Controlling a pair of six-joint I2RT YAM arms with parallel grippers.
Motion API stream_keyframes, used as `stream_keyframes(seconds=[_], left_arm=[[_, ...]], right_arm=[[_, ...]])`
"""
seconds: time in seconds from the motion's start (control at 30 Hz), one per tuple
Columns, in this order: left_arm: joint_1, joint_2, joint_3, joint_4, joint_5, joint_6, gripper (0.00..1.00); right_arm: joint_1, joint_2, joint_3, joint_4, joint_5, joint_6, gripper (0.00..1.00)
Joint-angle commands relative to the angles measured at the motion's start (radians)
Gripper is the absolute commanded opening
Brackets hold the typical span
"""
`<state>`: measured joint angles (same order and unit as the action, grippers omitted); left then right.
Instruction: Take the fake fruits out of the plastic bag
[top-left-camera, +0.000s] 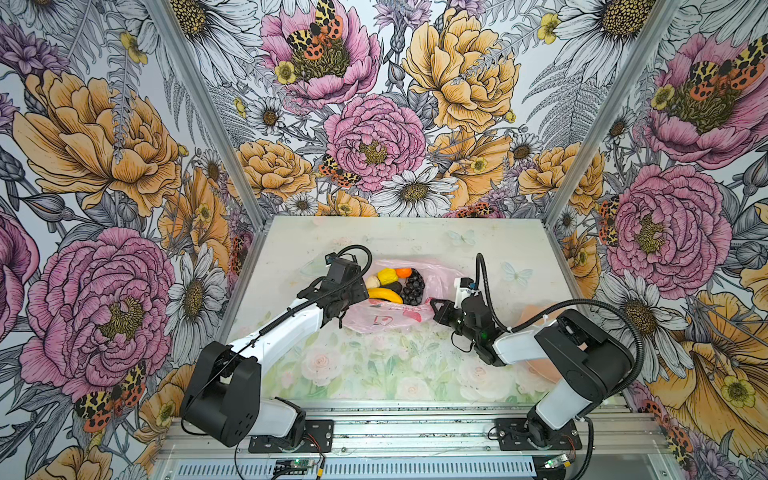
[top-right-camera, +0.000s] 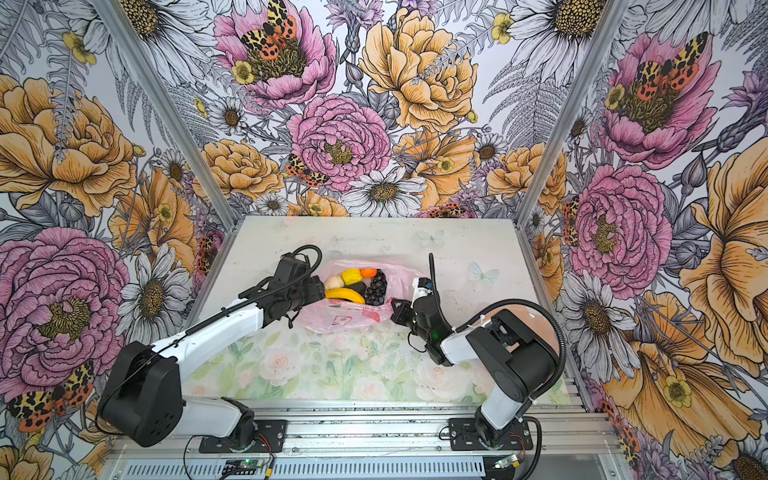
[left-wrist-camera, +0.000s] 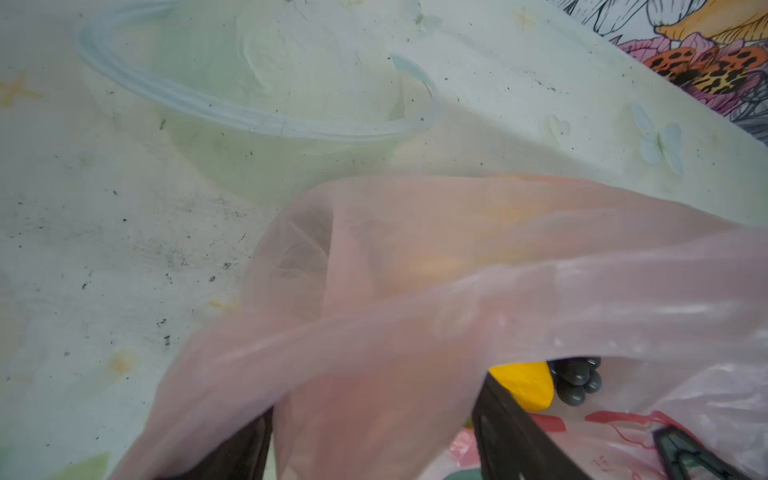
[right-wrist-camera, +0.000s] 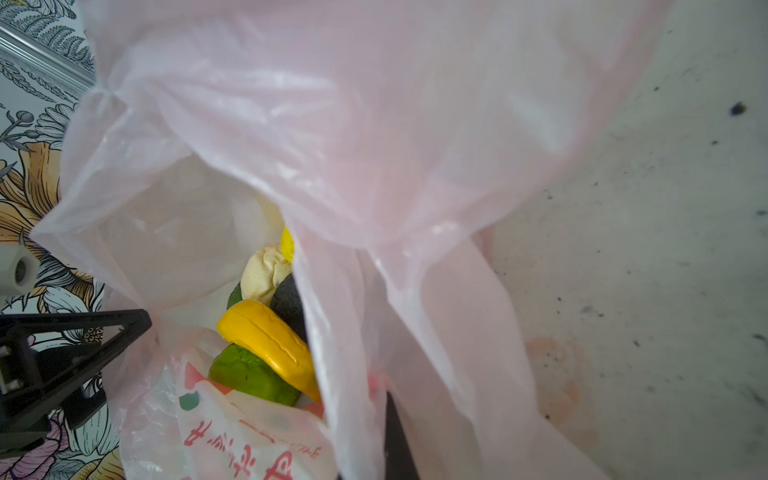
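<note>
left gripper (top-left-camera: 359, 296) spread wide at the left rim of the plastic bag (top-left-camera: 390, 318); right gripper (top-left-camera: 434, 305) clamped on its right rim.

The plastic bag (right-wrist-camera: 374, 124) covers part of the banana (right-wrist-camera: 266, 340); the right arm (top-left-camera: 519, 345) hides most of the plate (top-left-camera: 528, 318).

Both top views high, facing back wall (top-left-camera: 374, 124), wrist views close — all share the plastic bag (top-left-camera: 386, 318)

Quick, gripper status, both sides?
Left gripper: open, at the plastic bag mouth, gripping nothing.
Right gripper: shut on the plastic bag's edge.
</note>
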<state>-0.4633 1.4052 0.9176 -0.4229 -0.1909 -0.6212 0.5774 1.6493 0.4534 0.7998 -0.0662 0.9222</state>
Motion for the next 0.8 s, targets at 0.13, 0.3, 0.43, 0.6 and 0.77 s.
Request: stream_keyframes(seconds=[0.13,0.3,0.43,0.6,0.77], left_arm=[[0.093,0.061,0.054,-0.011,0.035,0.010,0.51],[0.192,0.093,0.076,0.020,0.034,0.034,0.23],[0.318,0.130,0.042,0.098,0.177,-0.024,0.04],[0.311,0.161,0.060,0.102,0.188,-0.022,0.00],[0.234,0.196,0.115,0.086,0.194,0.023,0.00]], right_arm=[[-0.010,-0.032,0.015,-0.023,-0.047,-0.052,0.00],[-0.051,-0.019,-0.017,-0.025,-0.141,-0.076,0.00],[-0.062,-0.012,-0.055,-0.017,-0.113,-0.083,0.00],[-0.056,-0.049,-0.052,-0.029,-0.095,-0.091,0.00],[0.003,-0.135,0.012,-0.202,-0.031,-0.188,0.17]])
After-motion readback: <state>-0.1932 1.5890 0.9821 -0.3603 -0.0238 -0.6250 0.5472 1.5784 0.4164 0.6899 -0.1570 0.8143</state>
